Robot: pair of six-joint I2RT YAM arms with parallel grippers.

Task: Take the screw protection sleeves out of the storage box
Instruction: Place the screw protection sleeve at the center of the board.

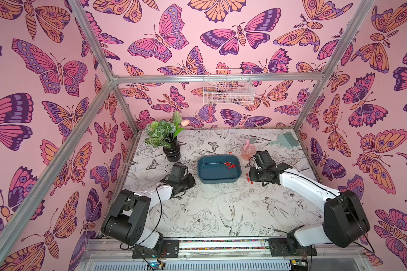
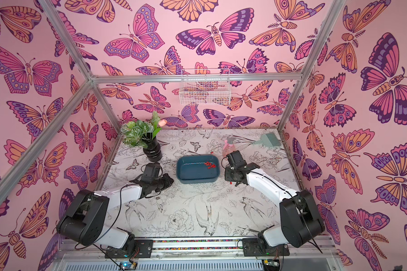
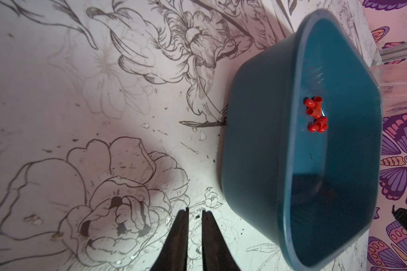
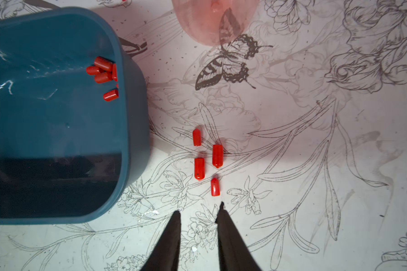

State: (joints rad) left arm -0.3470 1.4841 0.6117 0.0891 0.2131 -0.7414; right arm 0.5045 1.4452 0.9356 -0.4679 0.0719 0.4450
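Observation:
The storage box (image 1: 212,174) (image 2: 193,173), a teal-blue tray, sits mid-table. Several red screw protection sleeves (image 1: 230,165) (image 3: 315,115) (image 4: 104,70) cluster in its far right corner. Several more sleeves (image 4: 199,169) (image 1: 248,179) lie on the table just right of the box. My right gripper (image 4: 200,207) hovers over them, open and empty, with the nearest sleeve (image 4: 215,187) lying free just beyond its fingertips. My left gripper (image 3: 195,211) (image 1: 193,181) rests low at the box's left, outside it. Its jaws stand a narrow gap apart with nothing between them.
A pink spray bottle (image 1: 247,150) (image 4: 214,21) stands close behind the right gripper. A black vase with a plant (image 1: 172,152) is at the back left and a pale green brush (image 1: 283,139) at the back right. A white wire basket (image 1: 228,91) hangs on the back wall.

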